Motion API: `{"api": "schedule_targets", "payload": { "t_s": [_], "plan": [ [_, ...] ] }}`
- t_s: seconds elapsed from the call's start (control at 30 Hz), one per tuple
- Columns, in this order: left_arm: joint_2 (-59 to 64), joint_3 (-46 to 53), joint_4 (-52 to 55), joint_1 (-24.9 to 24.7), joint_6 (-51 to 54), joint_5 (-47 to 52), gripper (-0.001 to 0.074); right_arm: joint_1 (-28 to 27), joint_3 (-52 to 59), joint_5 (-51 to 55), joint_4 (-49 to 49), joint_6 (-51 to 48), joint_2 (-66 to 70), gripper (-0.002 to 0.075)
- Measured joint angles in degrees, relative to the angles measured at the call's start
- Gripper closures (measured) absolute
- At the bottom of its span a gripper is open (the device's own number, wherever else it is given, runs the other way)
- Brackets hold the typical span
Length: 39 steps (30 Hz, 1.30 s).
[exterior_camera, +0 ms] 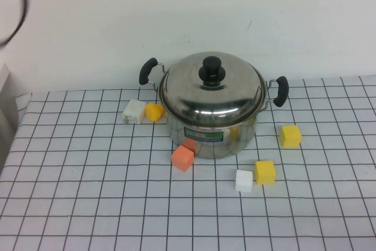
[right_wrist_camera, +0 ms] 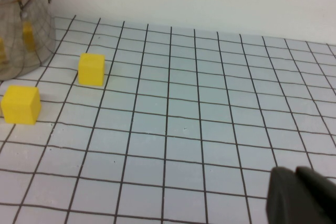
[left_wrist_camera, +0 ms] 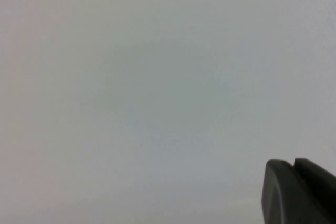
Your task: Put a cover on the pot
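The shiny steel pot [exterior_camera: 211, 136] with a green-blue label stands at the middle back of the checked cloth, its black handles [exterior_camera: 148, 70] pointing left and right. The domed steel lid [exterior_camera: 194, 92] with a black knob [exterior_camera: 211, 70] rests on its rim. Only a bit of an arm shows in the high view, at the top left corner. My left gripper [left_wrist_camera: 293, 163] is shut and empty, facing a blank pale surface. My right gripper [right_wrist_camera: 293, 174] is shut and empty, low over the cloth, well to the pot's right. The pot's wall [right_wrist_camera: 21, 40] shows at the edge of the right wrist view.
Small blocks lie around the pot: an orange one [exterior_camera: 183, 158] in front, a white one [exterior_camera: 244, 180] and yellow one [exterior_camera: 265, 171] front right, a yellow one [exterior_camera: 290, 136] to the right, a white one [exterior_camera: 134, 111] and a yellow piece [exterior_camera: 153, 111] to the left.
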Motion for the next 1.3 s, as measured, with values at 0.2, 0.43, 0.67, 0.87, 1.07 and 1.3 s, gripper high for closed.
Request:
{"api": "schedule_targets", "payload": {
  "t_s": [0.2, 0.43, 0.67, 0.87, 1.07, 1.3],
  "plan": [
    [-18.0, 18.8, -1.8, 0.0, 0.0, 0.3, 0.0735, 0.0, 0.0, 0.0, 0.0, 0.0, 0.0, 0.0717],
    [-37.6, 39.5, -3.6, 0.0, -0.5, 0.7, 0.0735, 0.0, 0.0, 0.0, 0.0, 0.0, 0.0, 0.0717],
    [-48.0, 52.5, -5.4, 0.0, -2.8, 0.9, 0.0735, 0.0, 0.0, 0.0, 0.0, 0.0, 0.0, 0.0717],
    [-50.8, 58.7, -7.2, 0.0, -6.3, 0.9, 0.0736, 0.0, 0.0, 0.0, 0.0, 0.0, 0.0, 0.0717],
    [-50.8, 60.4, -6.9, 0.0, -15.5, 1.7, 0.0736, 0.0, 0.0, 0.0, 0.0, 0.0, 0.0, 0.0717],
    [-50.9, 60.4, 1.6, 1.8, -21.9, 1.2, 0.0736, 0.0, 0.0, 0.0, 0.0, 0.0, 0.0, 0.0717]
  ]
}}
